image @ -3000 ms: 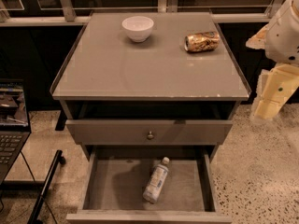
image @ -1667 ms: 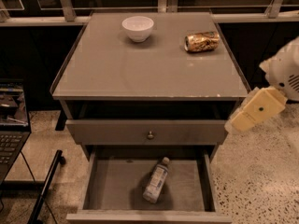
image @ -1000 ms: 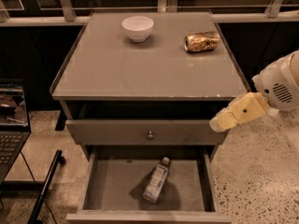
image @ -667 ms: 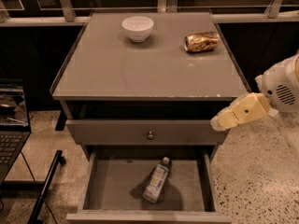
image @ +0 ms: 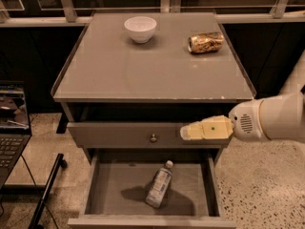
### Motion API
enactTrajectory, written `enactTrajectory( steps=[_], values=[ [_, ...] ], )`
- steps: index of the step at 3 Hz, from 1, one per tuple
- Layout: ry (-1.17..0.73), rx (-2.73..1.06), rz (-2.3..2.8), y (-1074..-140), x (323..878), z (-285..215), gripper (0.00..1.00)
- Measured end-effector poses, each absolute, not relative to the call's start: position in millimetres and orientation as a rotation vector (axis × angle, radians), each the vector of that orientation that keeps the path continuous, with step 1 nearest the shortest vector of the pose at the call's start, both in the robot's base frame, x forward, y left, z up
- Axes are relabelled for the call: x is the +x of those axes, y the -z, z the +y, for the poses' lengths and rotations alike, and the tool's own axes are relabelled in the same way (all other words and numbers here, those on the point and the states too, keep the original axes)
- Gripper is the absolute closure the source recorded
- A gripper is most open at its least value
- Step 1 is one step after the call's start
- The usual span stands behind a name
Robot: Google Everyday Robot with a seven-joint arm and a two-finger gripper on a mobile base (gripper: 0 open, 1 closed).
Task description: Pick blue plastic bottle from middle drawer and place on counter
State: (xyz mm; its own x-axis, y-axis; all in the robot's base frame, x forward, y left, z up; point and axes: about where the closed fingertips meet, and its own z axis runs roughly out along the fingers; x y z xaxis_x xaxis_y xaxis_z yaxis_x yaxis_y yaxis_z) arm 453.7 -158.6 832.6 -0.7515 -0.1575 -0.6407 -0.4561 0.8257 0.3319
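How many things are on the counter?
2: a bowl at the back of the counter, a can at back right. None seem hidden. The gripper hangs before the closed drawer front.

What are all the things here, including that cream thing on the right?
Flat glossy grey counter: one, grey, cabinet top.
Small round white bowl: one, white, counter's back left.
Crushed gold can: one, gold, counter's back right, on its side.
Grey drawer front with round metal knob: one, grey, under the counter.
Wide shallow grey middle drawer: one, grey, pulled open below that.
Small clear blue plastic bottle, white cap: one, clear and pale blue, lying in that drawer.
Open laptop: one, dark, left edge.
Robot's gripper: one, cream, on a white arm from the right, before the drawer front.
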Motion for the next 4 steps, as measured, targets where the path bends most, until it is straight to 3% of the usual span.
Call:
enactTrajectory(
  steps=[2,4],
  values=[
    [-0.823,-0.276,2.555,-760,456,-114,0.00],
    [-0.824,-0.277,2.503,-762,454,-110,0.00]
  ],
)
